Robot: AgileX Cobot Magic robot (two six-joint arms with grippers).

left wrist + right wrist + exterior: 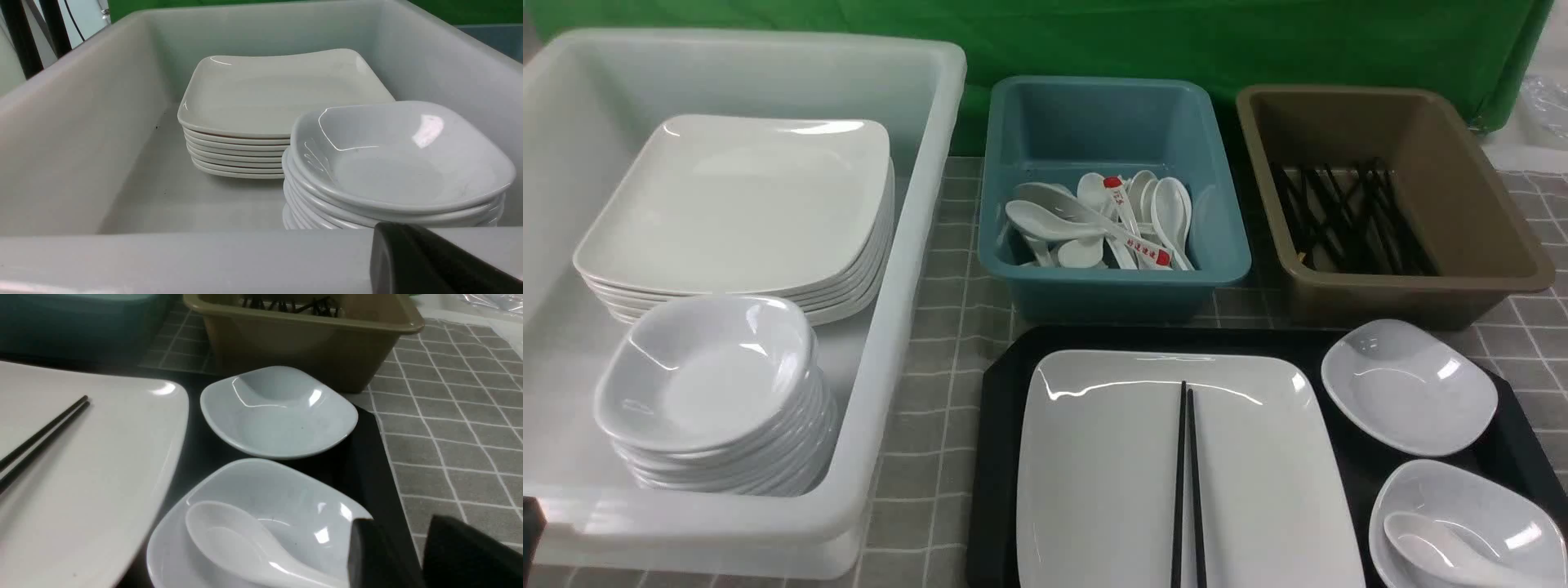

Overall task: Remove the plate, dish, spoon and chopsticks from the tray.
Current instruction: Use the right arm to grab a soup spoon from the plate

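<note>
The black tray point(996, 457) lies at the front right. On it are the large white plate point(1094, 474) with the black chopsticks point(1186, 490) lying along its middle, an empty dish point(1409, 388) at the far right, and a nearer dish point(1478, 506) holding the plain white spoon point(1429, 543). Only a bit of my left gripper shows in the front view. In the right wrist view my right gripper point(400, 522) is open and empty, beside the nearer dish point(294, 498) and spoon point(229, 539), over the tray's right edge point(367, 465). My left gripper point(392, 228) looks shut and empty, just outside the white tub's near wall.
A big white tub point(915, 286) at the left holds a stack of plates point(743, 204) and a stack of dishes point(711, 384). A teal tub point(1111, 122) holds several spoons. A brown tub point(1486, 204) holds several black chopsticks. A grey checked cloth point(931, 408) covers the table.
</note>
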